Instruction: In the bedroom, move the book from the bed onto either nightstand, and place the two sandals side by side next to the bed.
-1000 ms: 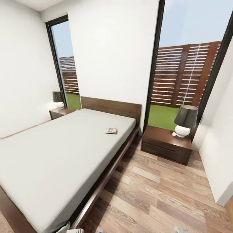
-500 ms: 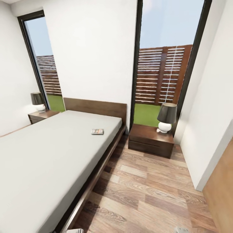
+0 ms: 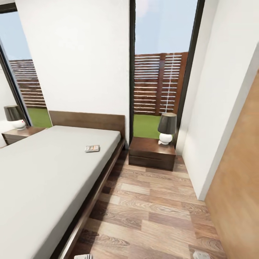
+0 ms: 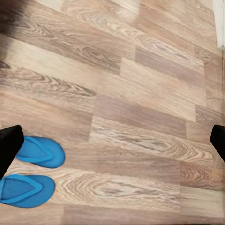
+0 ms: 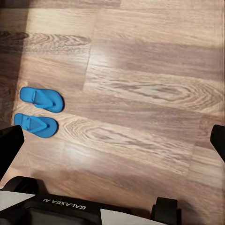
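The book (image 3: 92, 148) lies flat on the off-white mattress of the bed (image 3: 43, 180), near the headboard and the bed's right edge. One nightstand (image 3: 152, 153) stands right of the bed, another nightstand (image 3: 16, 133) at the far left. Two blue sandals lie side by side on the plank floor: one sandal (image 4: 41, 151) and the other sandal (image 4: 26, 190) in the left wrist view, sandal (image 5: 41, 99) and sandal (image 5: 35, 125) in the right wrist view. My left gripper (image 4: 112, 145) and right gripper (image 5: 112, 145) hang open above the floor, holding nothing.
A dark-shaded lamp (image 3: 167, 128) stands on the right nightstand, a second lamp (image 3: 14, 117) on the left one. Tall windows flank the white wall. A white wall corner (image 3: 205, 144) and a wooden panel (image 3: 237, 187) bound the floor strip on the right. My base (image 5: 61, 208) shows below.
The head camera has swung to the right, so bed, book and nightstands slide left in the picture. The things themselves have not moved.
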Robot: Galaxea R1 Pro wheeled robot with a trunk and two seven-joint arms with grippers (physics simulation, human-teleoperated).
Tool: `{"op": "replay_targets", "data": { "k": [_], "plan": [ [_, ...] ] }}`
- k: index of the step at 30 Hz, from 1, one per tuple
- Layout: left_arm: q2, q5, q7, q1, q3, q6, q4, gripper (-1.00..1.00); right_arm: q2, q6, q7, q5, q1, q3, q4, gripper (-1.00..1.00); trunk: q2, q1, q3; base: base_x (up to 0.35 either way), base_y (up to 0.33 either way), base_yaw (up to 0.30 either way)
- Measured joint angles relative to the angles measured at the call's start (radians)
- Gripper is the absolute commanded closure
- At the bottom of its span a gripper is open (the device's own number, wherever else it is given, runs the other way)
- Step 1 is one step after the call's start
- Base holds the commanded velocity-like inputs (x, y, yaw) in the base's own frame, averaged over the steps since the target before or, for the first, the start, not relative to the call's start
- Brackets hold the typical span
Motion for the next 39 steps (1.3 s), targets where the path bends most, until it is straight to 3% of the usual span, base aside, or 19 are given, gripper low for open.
{"op": "replay_targets", "data": {
  "k": [39],
  "plan": [
    [0.0, 0.0, -0.001, 0.0, 0.0, 0.0, 0.0, -1.0, 0.0, 0.0, 0.0, 0.0, 0.0, 0.0, 0.0, -1.0, 0.0, 0.0, 0.0, 0.0, 0.0, -0.288]
  ]
}}
